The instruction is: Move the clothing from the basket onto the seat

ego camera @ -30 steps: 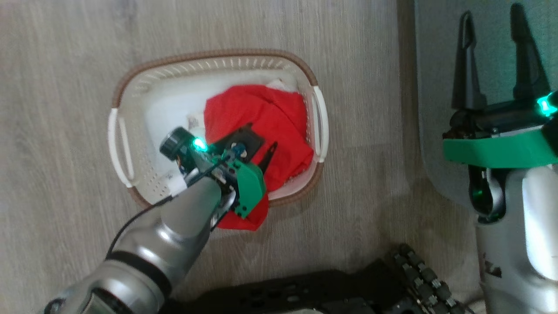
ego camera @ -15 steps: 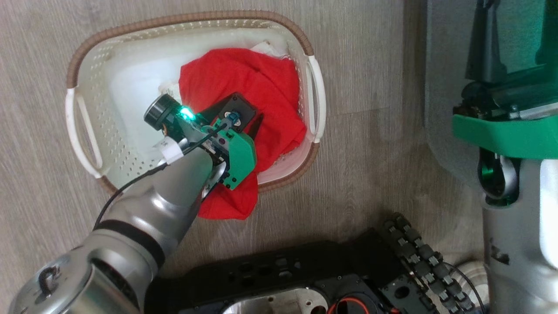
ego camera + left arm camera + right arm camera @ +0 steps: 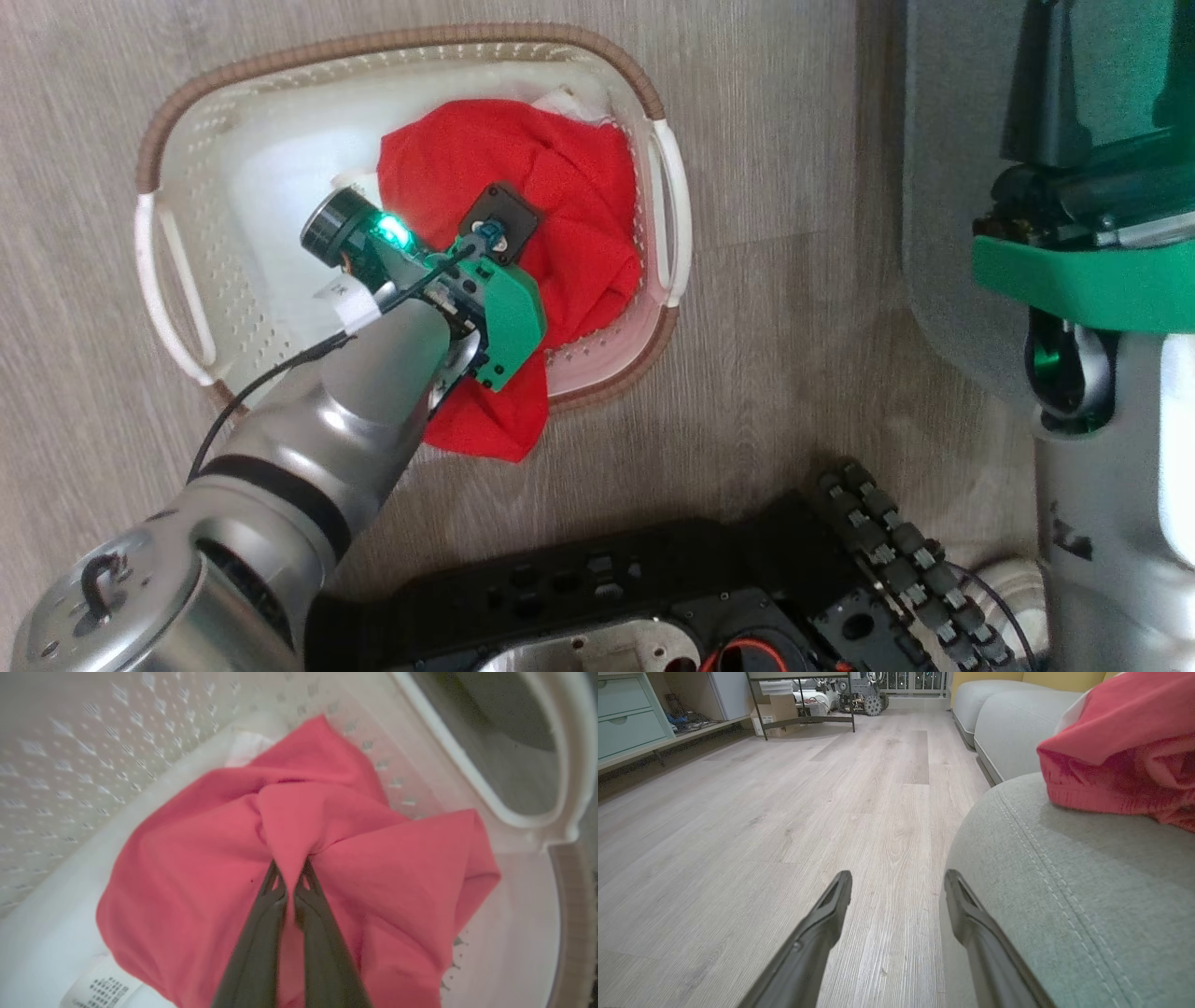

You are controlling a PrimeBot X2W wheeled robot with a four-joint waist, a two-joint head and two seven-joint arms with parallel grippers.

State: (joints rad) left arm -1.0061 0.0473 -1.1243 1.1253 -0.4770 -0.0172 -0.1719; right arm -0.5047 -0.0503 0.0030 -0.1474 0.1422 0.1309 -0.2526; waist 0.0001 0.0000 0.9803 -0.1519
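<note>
Step in hand: grasp on piece left in basket (image 3: 373, 42). Left pincer (image 3: 290, 870) clamped narrow on raised fold of red garment (image 3: 196, 858). Garment bunched at basket's right end, one flap hanging over near rim. Right pincer (image 3: 897, 874) wide, empty, beside seat (image 3: 1064, 896) corner. Other red garment (image 3: 1120, 756) lies on seat. Next: lift straight up till flap clears rim, then carry to seat.

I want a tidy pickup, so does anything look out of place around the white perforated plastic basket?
Yes: part of the bright red fabric garment hangs out over the brown braided rim of the white perforated plastic basket, over the pale wood floor.
</note>
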